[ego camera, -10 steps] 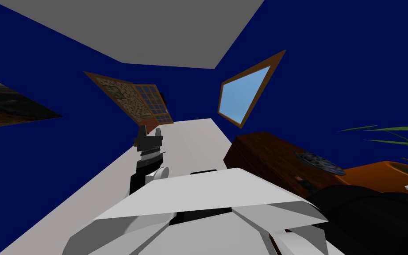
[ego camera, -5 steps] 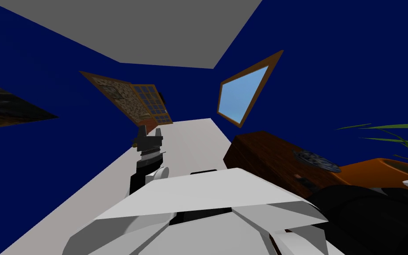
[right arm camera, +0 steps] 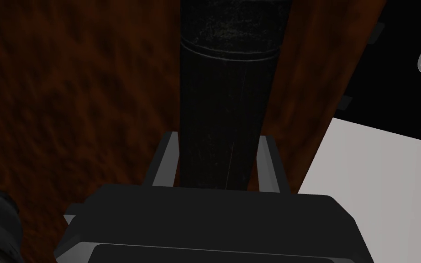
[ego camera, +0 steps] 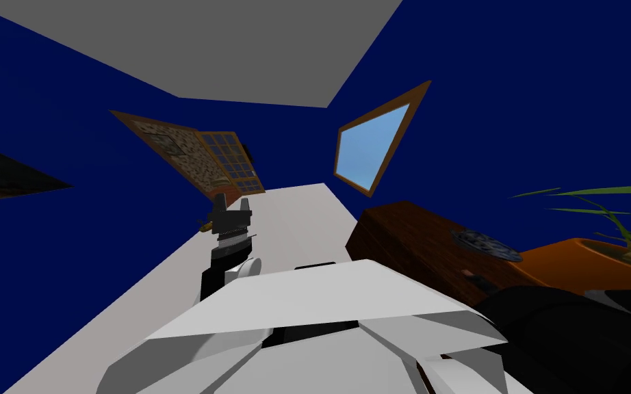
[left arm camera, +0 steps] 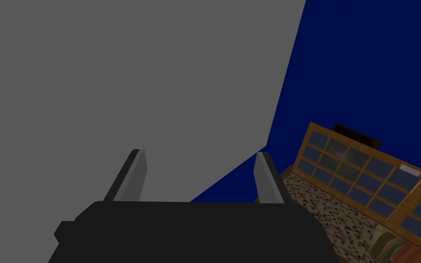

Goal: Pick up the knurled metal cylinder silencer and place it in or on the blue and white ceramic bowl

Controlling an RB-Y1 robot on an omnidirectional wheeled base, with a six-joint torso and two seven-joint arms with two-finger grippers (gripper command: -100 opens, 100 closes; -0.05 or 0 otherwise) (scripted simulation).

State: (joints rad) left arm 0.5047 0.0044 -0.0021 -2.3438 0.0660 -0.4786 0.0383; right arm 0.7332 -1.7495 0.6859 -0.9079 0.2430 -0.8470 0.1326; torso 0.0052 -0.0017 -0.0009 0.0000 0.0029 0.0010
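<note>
**Silencer gripped, bowl next**

Left gripper (ego camera: 232,203) hangs raised, fingers spread wide, holding nothing. Over on the right, the right gripper (right arm camera: 218,137) clamps the dark cylinder silencer (right arm camera: 225,91) over the wooden cabinet (ego camera: 403,236). Head view shows the patterned bowl (ego camera: 486,245) on that top; the wrist view catches, possibly, just its rim. Best carry level, lower centred, then release.

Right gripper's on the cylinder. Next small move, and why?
Probably a short lift: the right gripper is shut on the dark cylinder over the brown tabletop, and the patterned bowl lies apart from it, so clear the surface first.
</note>
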